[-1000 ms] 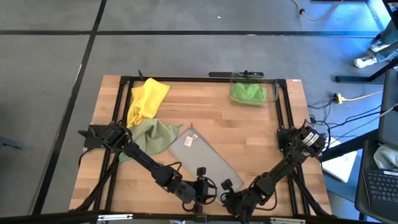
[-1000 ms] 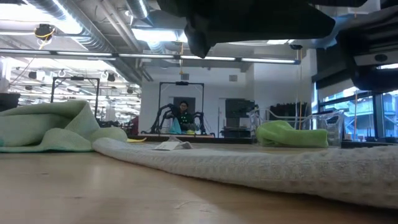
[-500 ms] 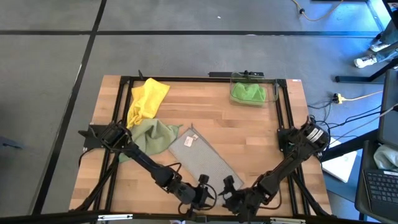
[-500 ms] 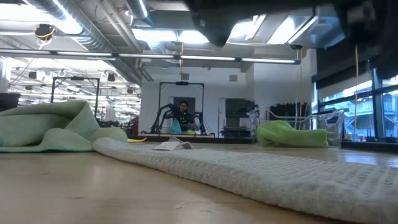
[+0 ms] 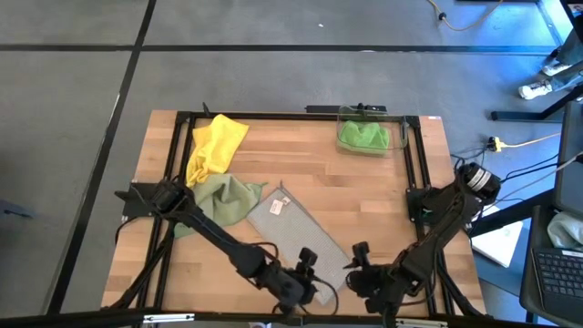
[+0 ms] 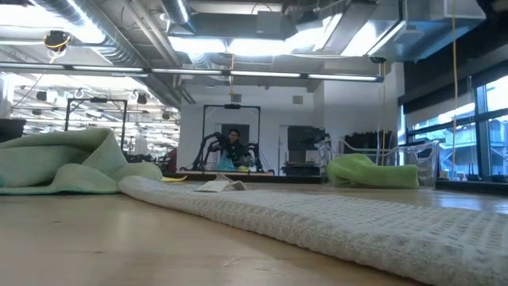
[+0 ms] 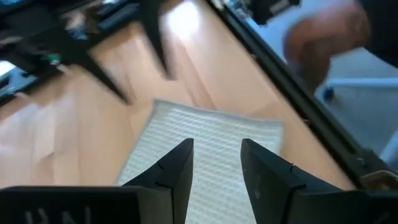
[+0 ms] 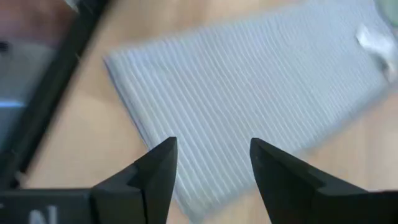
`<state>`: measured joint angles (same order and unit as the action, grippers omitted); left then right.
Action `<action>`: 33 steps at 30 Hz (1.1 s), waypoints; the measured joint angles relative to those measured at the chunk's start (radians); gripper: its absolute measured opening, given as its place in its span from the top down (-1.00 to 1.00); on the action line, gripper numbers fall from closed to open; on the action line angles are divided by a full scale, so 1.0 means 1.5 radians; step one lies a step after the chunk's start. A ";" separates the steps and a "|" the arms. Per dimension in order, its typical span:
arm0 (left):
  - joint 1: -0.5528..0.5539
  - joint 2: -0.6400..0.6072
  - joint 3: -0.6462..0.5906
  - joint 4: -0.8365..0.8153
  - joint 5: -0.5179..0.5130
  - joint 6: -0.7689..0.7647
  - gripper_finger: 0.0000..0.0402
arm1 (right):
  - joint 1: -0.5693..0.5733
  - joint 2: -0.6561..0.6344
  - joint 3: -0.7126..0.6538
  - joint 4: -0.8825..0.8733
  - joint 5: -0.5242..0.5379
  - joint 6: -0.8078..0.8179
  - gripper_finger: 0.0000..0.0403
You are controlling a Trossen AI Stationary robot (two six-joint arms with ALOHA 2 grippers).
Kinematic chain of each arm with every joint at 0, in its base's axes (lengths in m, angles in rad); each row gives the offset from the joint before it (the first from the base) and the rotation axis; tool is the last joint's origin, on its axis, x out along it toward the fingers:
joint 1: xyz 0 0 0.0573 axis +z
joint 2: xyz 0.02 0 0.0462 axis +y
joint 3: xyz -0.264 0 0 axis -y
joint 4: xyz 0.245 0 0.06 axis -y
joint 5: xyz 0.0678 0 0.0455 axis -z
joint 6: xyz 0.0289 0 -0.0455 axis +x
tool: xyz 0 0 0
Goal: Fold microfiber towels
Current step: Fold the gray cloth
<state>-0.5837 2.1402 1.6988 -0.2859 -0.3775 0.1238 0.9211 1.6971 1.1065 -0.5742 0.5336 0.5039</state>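
The wooden tabletop (image 5: pixel 364 196) carried four microfiber towels. The grey-beige towel (image 5: pixel 296 234) lay flat, running from the middle toward the front edge. The pale olive-green towel (image 5: pixel 221 199) sat crumpled by the left edge, touching it. The yellow towel (image 5: pixel 215 146) lay bunched at the back left corner. The bright green towel (image 5: pixel 363 136) rested in a clear bin (image 5: pixel 397 133) at the back right. At the front edge, the left gripper (image 5: pixel 307 267) and right gripper (image 5: pixel 358 258) hovered over the grey-beige towel's near end, fingers parted, holding nothing.
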 joint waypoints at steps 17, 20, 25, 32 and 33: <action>0.000 0.183 0.299 -0.245 0.068 0.030 0.36 | 0.091 0.002 -0.001 -0.238 0.100 0.238 0.02; 0.003 0.183 0.302 -0.236 0.105 0.040 0.36 | 0.107 0.002 -0.001 -0.255 0.124 0.257 0.02; 0.013 0.183 0.302 -0.253 0.141 0.046 0.36 | 0.120 0.002 -0.001 -0.250 0.168 0.291 0.02; 0.026 0.184 0.302 -0.233 0.165 0.047 0.36 | 0.120 0.002 -0.071 -0.079 0.084 0.238 0.02; 0.026 0.184 0.302 -0.226 0.176 0.047 0.36 | 0.120 0.002 -0.086 -0.061 0.072 0.238 0.02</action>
<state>-0.5453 2.4163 2.1513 -0.6256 -0.1137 0.1943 1.1007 1.7008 0.9778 -0.6658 0.6413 0.8612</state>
